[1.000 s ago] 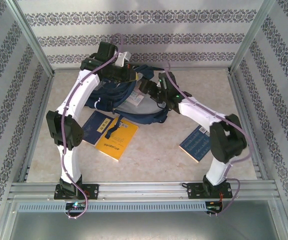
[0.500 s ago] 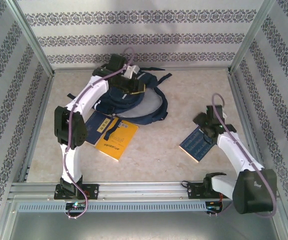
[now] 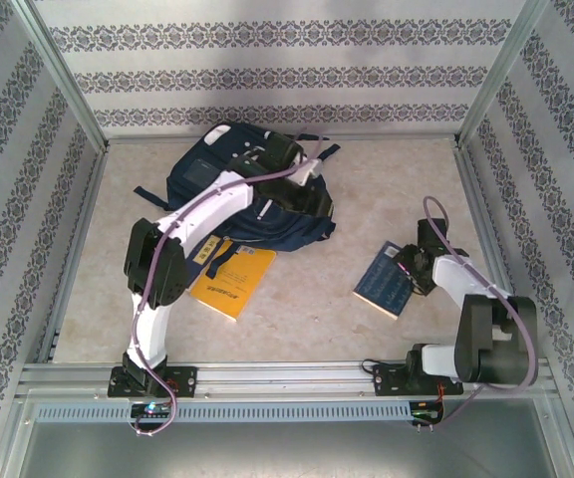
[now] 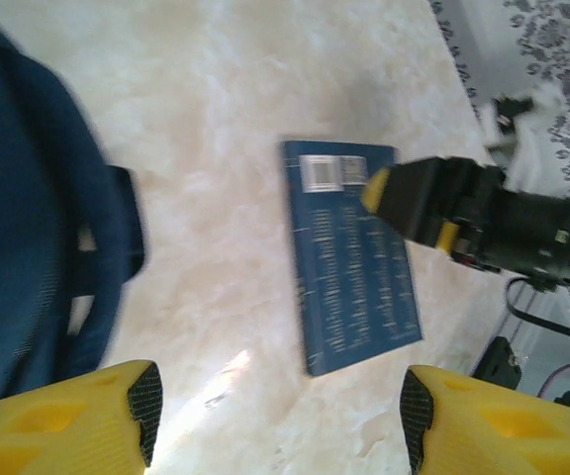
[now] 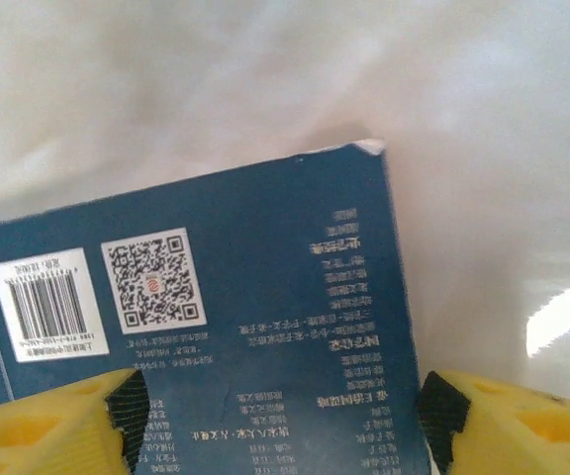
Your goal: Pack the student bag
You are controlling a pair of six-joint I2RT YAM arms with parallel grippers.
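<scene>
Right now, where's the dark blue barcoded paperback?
Top view: the blue paperback lies on the table's right side, under the right tool, right of the navy fabric backpack.

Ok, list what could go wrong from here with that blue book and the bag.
1. The blue book lies flat on the table and looks wider than the gap of the open right tool above it; the tool may push it rather than lift it.
2. The student bag lies slumped and the left tool is open on nothing, so its mouth is not held open; a book might catch on the fabric.
</scene>
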